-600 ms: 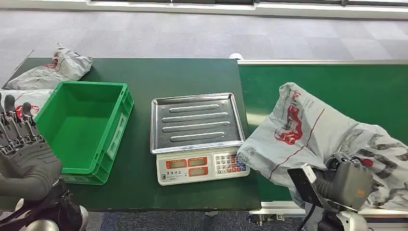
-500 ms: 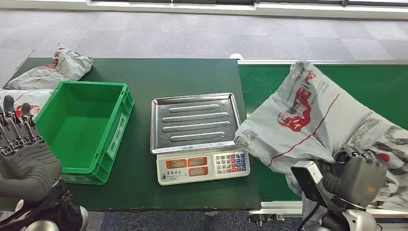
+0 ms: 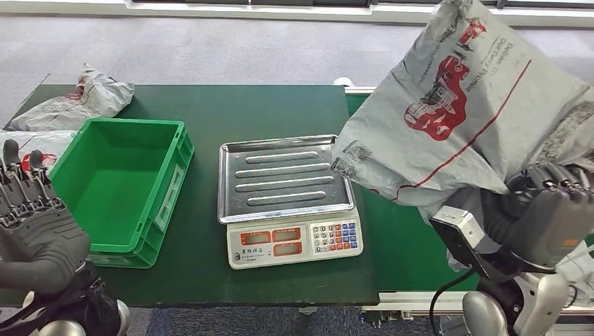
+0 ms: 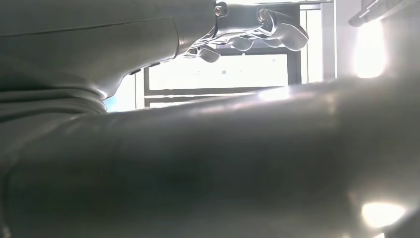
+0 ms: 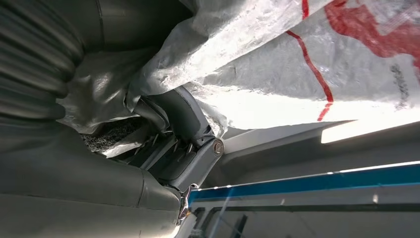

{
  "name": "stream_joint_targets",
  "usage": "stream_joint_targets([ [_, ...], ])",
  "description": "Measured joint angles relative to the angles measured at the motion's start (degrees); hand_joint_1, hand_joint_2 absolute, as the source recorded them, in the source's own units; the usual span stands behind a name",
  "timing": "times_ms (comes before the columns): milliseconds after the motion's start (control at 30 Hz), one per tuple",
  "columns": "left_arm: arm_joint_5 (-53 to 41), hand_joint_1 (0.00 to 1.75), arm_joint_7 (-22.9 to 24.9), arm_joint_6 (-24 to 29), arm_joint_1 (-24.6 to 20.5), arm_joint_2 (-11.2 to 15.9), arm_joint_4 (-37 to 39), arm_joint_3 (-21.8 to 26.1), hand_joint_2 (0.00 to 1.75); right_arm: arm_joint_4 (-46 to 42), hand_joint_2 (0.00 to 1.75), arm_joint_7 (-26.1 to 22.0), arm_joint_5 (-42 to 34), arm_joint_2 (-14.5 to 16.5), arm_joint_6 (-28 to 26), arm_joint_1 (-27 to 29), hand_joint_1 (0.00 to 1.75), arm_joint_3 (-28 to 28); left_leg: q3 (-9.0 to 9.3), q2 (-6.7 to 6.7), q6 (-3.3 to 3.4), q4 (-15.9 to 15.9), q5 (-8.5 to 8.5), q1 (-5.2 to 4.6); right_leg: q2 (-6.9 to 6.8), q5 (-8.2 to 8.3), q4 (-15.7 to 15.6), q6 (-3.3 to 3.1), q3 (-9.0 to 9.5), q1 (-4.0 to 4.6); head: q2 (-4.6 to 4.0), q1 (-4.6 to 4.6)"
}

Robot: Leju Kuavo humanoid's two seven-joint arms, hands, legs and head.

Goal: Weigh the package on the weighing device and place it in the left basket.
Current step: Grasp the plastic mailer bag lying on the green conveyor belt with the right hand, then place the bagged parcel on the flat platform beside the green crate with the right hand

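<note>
Right hand (image 3: 550, 210) grips the grey courier package (image 3: 462, 112), held up beside the scale (image 3: 287, 199).
Package hangs above the green conveyor belt (image 3: 406, 245), its corner over the scale's steel tray; left hand (image 3: 31, 224) is empty, fingers apart, near the green basket (image 3: 122, 185) on the tabletop (image 3: 245, 105).

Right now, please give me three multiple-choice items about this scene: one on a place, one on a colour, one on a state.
1. Where is the held package?
A. in the basket
B. in the air, right of the scale, its corner over the tray
C. on the floor

2. What colour is the basket?
A. green
B. blue
C. red

3. What lies on the tray?
A. a package
B. nothing
C. a box

Answers: 1 B, the right hand holds it up beside the scale. 2 A, its walls are green. 3 B, the tray's ribbed metal is bare.
</note>
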Motion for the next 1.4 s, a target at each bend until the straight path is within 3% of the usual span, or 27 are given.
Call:
stream_joint_targets([
  [200, 1.1, 0.0, -0.7, -0.9, -0.4, 0.0, 0.6, -0.2, 0.0, 5.2, 1.75, -2.2, -7.8, -1.0, 7.5, -8.4, 1.75, 6.6, -0.07, 0.12, -0.12, 0.0, 0.1, 0.0, 0.06, 0.08, 0.1, -0.1, -0.15, 0.01, 0.0, 0.0],
  [300, 1.6, 0.0, -0.8, -1.4, -1.3, 0.0, 1.2, -0.7, 0.0, 11.9, 1.75, -5.0, -16.3, -1.1, 12.0, -13.7, 1.75, 11.4, -0.1, 0.11, -0.17, 0.0, 0.22, 0.0, 0.06, 0.16, 0.1, -0.18, -0.24, 0.01, 0.0, -0.01],
  [533, 2.3, 0.0, 0.6, -2.6, -4.6, 0.0, 2.5, -1.3, 0.0, 30.7, 1.75, -10.3, -30.5, 0.5, 16.9, -25.2, 1.75, 18.6, -0.25, 0.03, -0.3, 0.0, 0.45, 0.0, 0.03, 0.31, 0.3, -0.26, -0.44, 0.0, 0.0, 0.0],
  [767, 2.3, 0.0, 2.0, -3.2, -8.0, -0.3, 4.0, -2.6, 0.0, 43.2, 1.75, -9.4, -28.7, 4.4, 17.1, -33.7, 1.75, 23.7, -0.38, 0.0, -0.41, 0.0, 0.57, -0.02, 0.03, 0.4, 0.4, -0.36, -0.66, 0.04, 0.0, -0.01],
  [1400, 2.8, 0.0, 2.3, -3.4, -9.8, -0.4, 5.9, -3.7, 0.0, 53.4, 1.75, -7.2, -22.9, 6.7, 20.5, -38.3, 1.75, 29.8, -0.59, 0.01, -0.46, 0.0, 0.61, -0.04, 0.03, 0.41, 0.5, -0.38, -0.91, 0.03, 0.0, 0.0],
])
